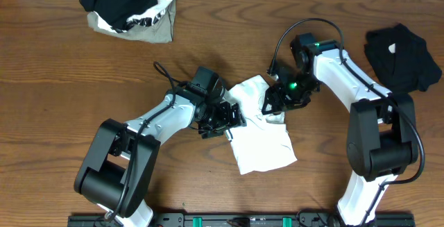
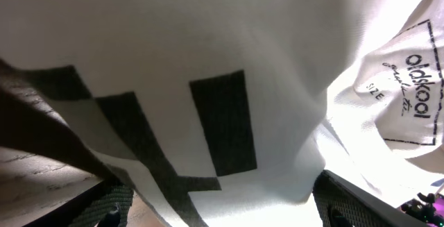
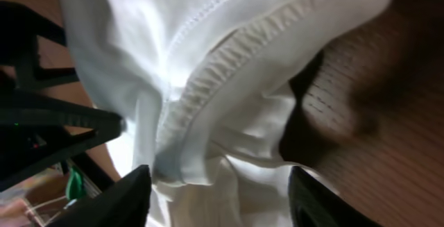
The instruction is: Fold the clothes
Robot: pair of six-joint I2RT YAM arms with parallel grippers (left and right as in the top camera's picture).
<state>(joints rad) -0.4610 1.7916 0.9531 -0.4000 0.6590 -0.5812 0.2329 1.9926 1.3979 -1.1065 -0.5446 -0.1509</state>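
Near the middle of the brown wood-grain desk (image 1: 55, 67): white T-shirt (image 1: 260, 144), soft knit, bunched into a rough rectangle. Smooth and flat toward the near edge, creased and lumpy at the upper end where the two hands meet it.

Left hand (image 1: 225, 116): released, set at the shirt's left edge and touching the cloth. Seen from the left wrist, black fingers (image 2: 104, 209) wide apart at the bottom corners, with cloth hanging close above and across the gap, not pinched. Fine, even weave. Blocky black print (image 2: 218, 123) in hard-edged bars. Printed neck label (image 2: 416, 81) reading "oldskool", with "SIZE" beside it, inside a thin dashed frame.

Right hand (image 1: 279, 101): released too, at the shirt's upper right corner, over the rumpled part. Seen from the right wrist, dark fingers (image 3: 128, 199) parted, with a thick fold of cloth between them. Cloth touching one finger, a shadowed gap before the other. Ribbed collar band (image 3: 236, 60) curving across, a row of stitching alongside.

Elsewhere: loose heap of garments (image 1: 128, 8) at the far left corner, black on top, white with black lettering and olive-grey beneath. Black garment (image 1: 402, 57) lying at the right edge, a small pale tag showing. Both well apart from the shirt.
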